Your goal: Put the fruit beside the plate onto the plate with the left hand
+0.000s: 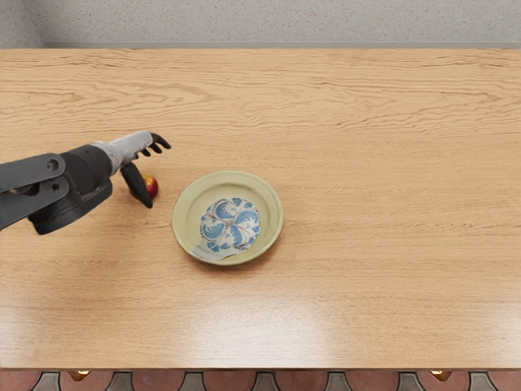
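A small red and yellow fruit (151, 186) lies on the table just left of a pale green plate (186, 213) with a blue and white flower pattern in its middle. My left hand (146, 167) comes in from the left edge and hovers over the fruit. Its dark fingers (157, 143) are spread, and the thumb points down in front of the fruit, hiding its left part. The hand is open and holds nothing. The plate holds nothing.
The wooden table (366, 163) stretches wide to the right and back, ending at a grey wall. Its front edge runs along the bottom of the view.
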